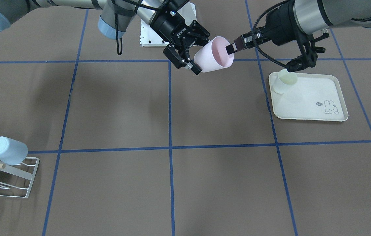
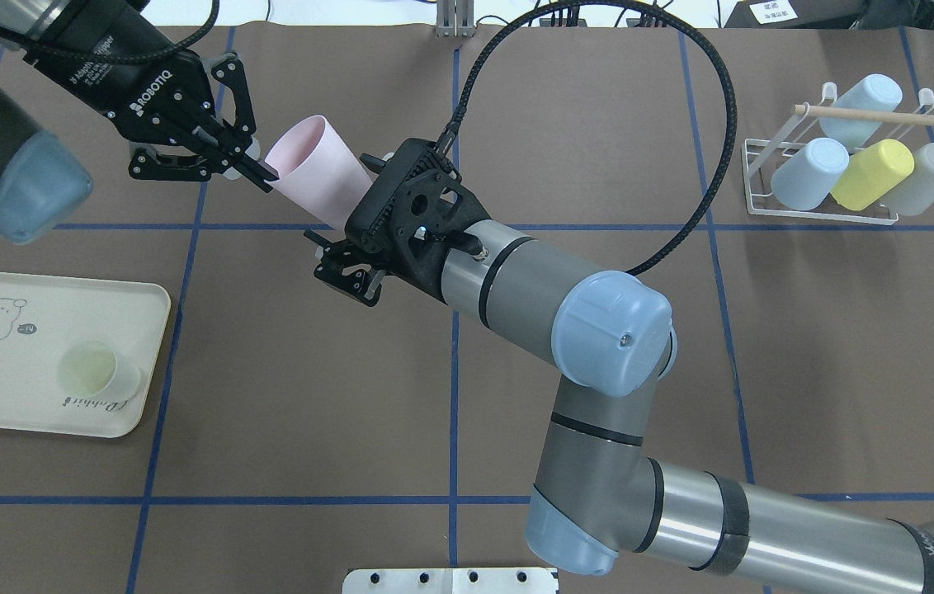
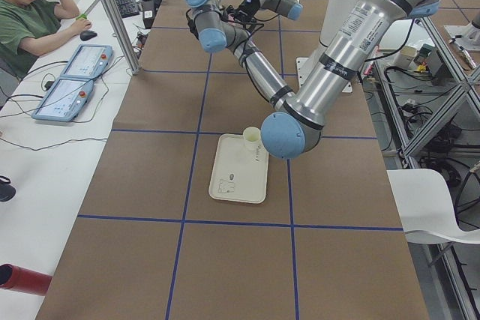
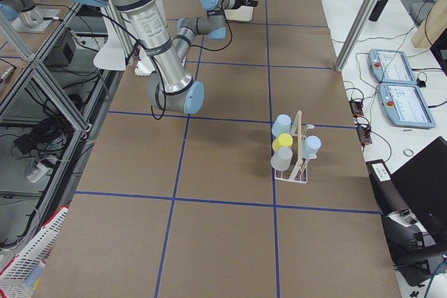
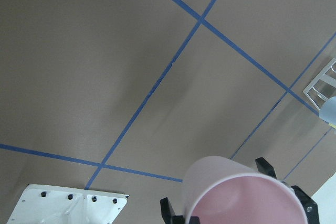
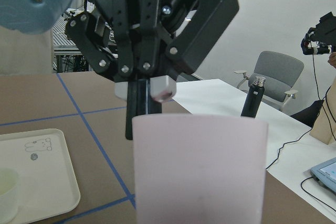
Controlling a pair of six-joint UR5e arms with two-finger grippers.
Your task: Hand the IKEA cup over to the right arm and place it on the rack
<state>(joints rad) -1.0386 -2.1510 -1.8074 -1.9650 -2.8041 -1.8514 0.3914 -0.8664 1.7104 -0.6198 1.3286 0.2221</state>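
Note:
A pale pink IKEA cup hangs tilted in the air over the table's far middle, seen from above as the pink cup. My left gripper is shut on its rim, one finger inside and one outside. My right gripper stands open around the cup's base end. In the left wrist view its black fingertips sit on either side of the cup with a small gap. The white wire rack with its wooden dowel stands far to the right arm's side.
The rack holds pale blue, yellow and grey cups. A cream rabbit tray under the left arm carries a pale green cup. A white mount plate lies by the robot's base. A person sits at a desk.

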